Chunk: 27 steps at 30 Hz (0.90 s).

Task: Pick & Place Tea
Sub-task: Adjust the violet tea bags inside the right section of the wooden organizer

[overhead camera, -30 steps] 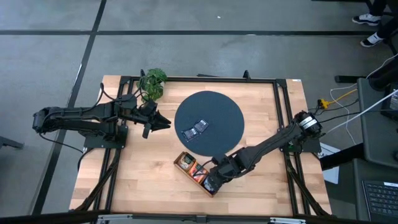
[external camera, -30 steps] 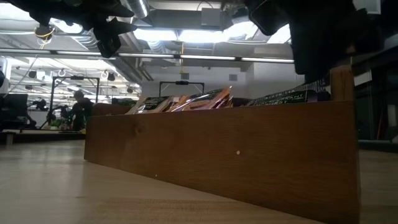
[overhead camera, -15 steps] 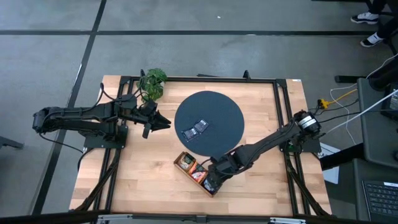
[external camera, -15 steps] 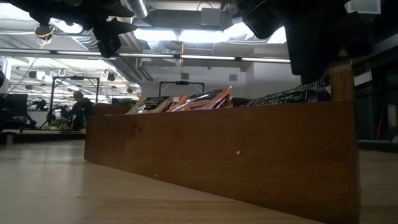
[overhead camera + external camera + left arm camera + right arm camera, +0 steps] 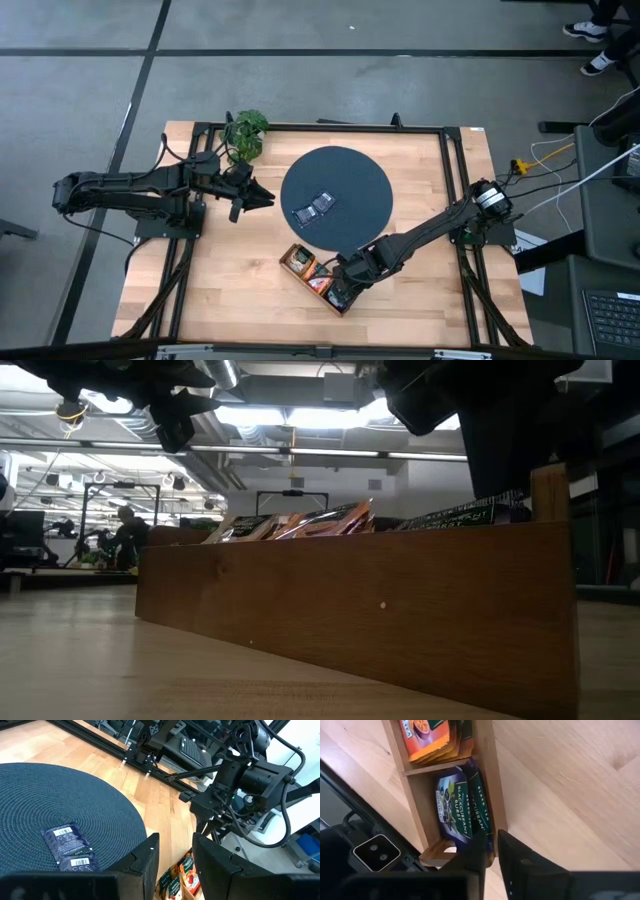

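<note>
Two blue tea sachets lie flat on the dark round mat, and the left wrist view shows them too. More tea stands on edge in the wooden tray: blue sachets in its end compartment, orange ones in the compartment beside it. My right gripper points steeply down into the blue compartment, its fingers narrowed on a sachet's edge. My left gripper hovers open and empty, left of the mat. My right gripper comes from above, slanting down, and has the upper edge of a blue sachet between its two fingertips, at the compartment's end wall. The sachet stands on edge in the tray among the other blue ones. How far it reaches between the fingers does not show.
A leafy green plant stands at the table's far left, behind my left gripper. The tray's wooden wall fills the low view. A black frame rail runs round the table. Bare wood lies left of the tray.
My right gripper has shifted a little toward the table's left above the tray's end compartment. The sachets on the mat lie as before.
</note>
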Motion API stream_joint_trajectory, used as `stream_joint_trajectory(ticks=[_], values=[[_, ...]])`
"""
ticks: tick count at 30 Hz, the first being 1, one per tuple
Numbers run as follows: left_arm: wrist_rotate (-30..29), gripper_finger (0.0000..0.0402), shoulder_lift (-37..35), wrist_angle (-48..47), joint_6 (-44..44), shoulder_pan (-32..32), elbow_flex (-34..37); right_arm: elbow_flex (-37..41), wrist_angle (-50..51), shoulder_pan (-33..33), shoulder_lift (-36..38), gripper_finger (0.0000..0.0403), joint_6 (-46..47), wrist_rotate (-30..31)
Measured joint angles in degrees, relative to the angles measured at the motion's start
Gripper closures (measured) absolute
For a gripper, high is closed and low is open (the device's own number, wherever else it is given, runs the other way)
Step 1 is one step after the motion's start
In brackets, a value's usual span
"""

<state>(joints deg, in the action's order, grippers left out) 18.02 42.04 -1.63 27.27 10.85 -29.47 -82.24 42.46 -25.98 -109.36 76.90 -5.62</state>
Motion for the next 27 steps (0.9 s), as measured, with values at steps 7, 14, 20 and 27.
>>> stream_joint_trajectory(ticks=[7, 14, 20, 27], values=[[0.04, 0.0288, 0.00, 0.00, 0.00, 0.00, 0.00, 0.00, -0.24, 0.00, 0.00, 0.0395, 0.40, -0.02], [0.05, 0.0288, 0.00, 0.00, 0.00, 0.01, 0.00, 0.00, -0.08, 0.00, 0.14, 0.0398, 1.16, 0.33], [0.07, 0.0288, 0.00, -0.07, 0.00, 0.02, 0.00, -0.02, 0.48, -0.96, 1.54, 0.0399, 4.89, 4.12], [0.07, 0.0288, 0.00, -0.09, 0.00, 0.00, 0.02, -0.02, 0.76, -3.84, 2.21, 0.0401, 10.27, 7.33]])
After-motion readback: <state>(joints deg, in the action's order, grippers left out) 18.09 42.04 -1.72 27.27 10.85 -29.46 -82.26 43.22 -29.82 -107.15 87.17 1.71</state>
